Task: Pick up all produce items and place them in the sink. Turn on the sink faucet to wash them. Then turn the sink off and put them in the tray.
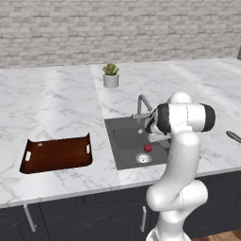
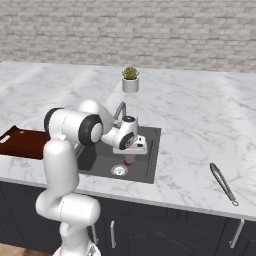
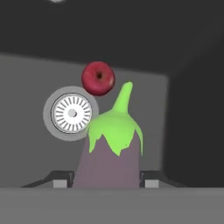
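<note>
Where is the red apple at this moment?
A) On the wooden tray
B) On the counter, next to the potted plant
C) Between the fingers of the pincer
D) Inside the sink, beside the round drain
D: the red apple lies on the floor of the sink beside the round drain, while the pincer holds the eggplant above it.

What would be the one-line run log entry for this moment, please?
stage: carrying produce to sink | gripper: shut on eggplant, above sink | apple: in sink beside drain | tray: no produce
</note>
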